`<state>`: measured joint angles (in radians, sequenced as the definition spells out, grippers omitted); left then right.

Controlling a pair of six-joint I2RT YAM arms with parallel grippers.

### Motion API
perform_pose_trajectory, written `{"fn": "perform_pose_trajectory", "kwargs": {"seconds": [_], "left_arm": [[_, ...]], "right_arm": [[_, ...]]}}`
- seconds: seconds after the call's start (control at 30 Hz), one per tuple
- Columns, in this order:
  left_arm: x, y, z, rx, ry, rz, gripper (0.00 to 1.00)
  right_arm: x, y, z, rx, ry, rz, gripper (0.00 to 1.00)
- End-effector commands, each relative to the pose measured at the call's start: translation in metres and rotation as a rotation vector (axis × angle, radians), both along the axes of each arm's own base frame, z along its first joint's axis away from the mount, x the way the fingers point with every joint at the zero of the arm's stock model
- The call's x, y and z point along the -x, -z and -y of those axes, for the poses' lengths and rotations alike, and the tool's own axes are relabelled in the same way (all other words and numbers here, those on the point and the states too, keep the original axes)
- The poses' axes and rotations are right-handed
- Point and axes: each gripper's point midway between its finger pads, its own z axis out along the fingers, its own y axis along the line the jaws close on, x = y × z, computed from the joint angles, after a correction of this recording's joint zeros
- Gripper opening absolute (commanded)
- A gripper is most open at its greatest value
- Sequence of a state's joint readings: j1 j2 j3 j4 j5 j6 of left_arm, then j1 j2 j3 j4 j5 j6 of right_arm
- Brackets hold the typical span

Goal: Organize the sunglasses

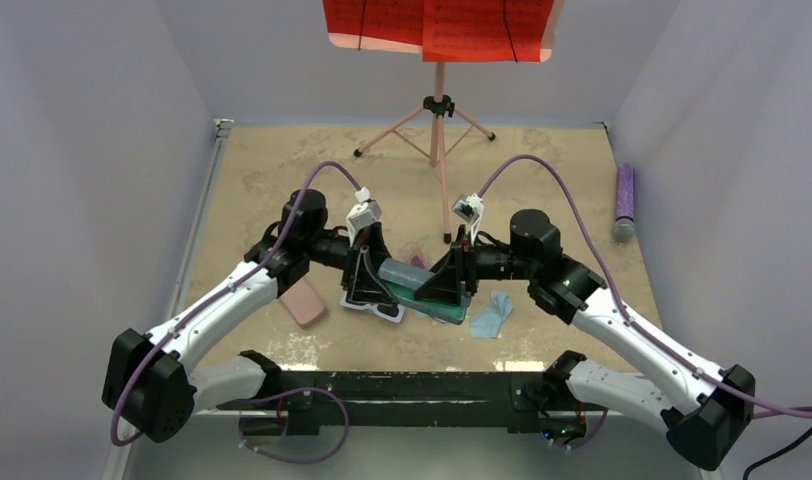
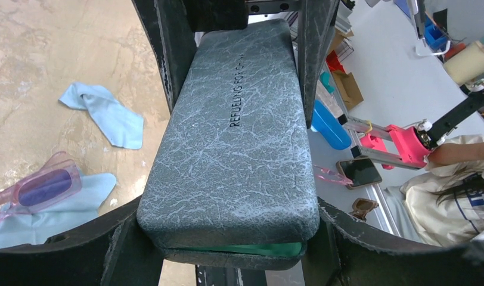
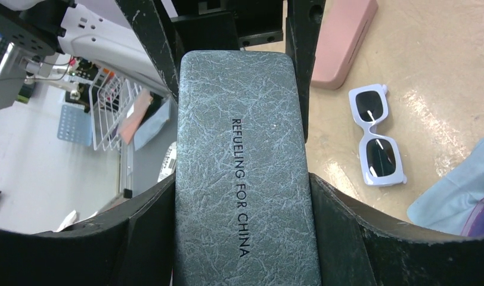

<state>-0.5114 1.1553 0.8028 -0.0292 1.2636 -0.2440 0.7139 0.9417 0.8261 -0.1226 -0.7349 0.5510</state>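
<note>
A grey-blue case [image 1: 414, 287] hangs over the table between both arms. My left gripper [image 2: 227, 232] is shut on one end, where a green lining shows in a thin gap. My right gripper [image 3: 242, 226] is shut on the other end, its fingers [image 3: 338, 220] pressed against the case sides. The white sunglasses [image 3: 377, 137] lie folded open on the table under the left gripper [image 1: 367, 278], and show in the top view as the white pair [image 1: 377, 311]. The pink-purple sunglasses [image 2: 40, 190] rest on a light blue cloth [image 2: 61, 214].
A pink case [image 1: 302, 300] lies left of the grippers. Another light blue cloth [image 1: 492, 315] lies to the right. A music stand [image 1: 438, 110] with red sheets stands at the back. A purple cylinder [image 1: 624, 200] lies near the right wall.
</note>
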Motion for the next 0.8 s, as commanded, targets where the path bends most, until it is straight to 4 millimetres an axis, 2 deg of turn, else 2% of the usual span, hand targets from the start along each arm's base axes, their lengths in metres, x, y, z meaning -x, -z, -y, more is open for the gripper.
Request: {"fn": "perform_pose_trajectory", "kwargs": {"seconds": [0.0, 0.07, 0.17, 0.23, 0.37, 0.43, 0.5, 0.53, 0.63, 0.77], "left_arm": [[-0.05, 0.073, -0.014, -0.242, -0.326, -0.015, 0.0], [-0.053, 0.077, -0.017, -0.255, -0.363, -0.017, 0.0], [-0.054, 0.072, -0.016, -0.24, -0.373, -0.019, 0.0], [-0.057, 0.074, -0.018, -0.261, -0.403, -0.036, 0.16], [-0.07, 0.086, -0.028, -0.316, -0.567, -0.106, 0.36], [-0.077, 0.086, -0.03, -0.298, -0.653, -0.158, 0.55], [-0.083, 0.083, -0.031, -0.278, -0.721, -0.207, 0.57], [-0.087, 0.082, -0.034, -0.278, -0.763, -0.232, 0.66], [-0.094, 0.083, -0.044, -0.307, -0.874, -0.286, 0.7], [-0.096, 0.09, -0.045, -0.295, -0.918, -0.34, 0.69]], "right_arm": [[0.034, -0.089, 0.007, -0.263, -0.109, 0.127, 0.0], [0.033, -0.089, 0.009, -0.258, -0.093, 0.12, 0.0], [0.029, -0.086, 0.009, -0.258, -0.068, 0.108, 0.0], [0.023, -0.089, 0.011, -0.269, -0.02, 0.121, 0.0], [0.005, -0.092, 0.02, -0.263, 0.124, 0.168, 0.0], [0.002, -0.094, 0.023, -0.275, 0.145, 0.176, 0.0], [-0.001, -0.093, 0.024, -0.276, 0.169, 0.174, 0.0], [-0.003, -0.093, 0.025, -0.277, 0.184, 0.176, 0.0], [-0.006, -0.094, 0.028, -0.286, 0.215, 0.187, 0.0], [-0.002, -0.105, 0.033, -0.34, 0.23, 0.219, 0.0]]}}
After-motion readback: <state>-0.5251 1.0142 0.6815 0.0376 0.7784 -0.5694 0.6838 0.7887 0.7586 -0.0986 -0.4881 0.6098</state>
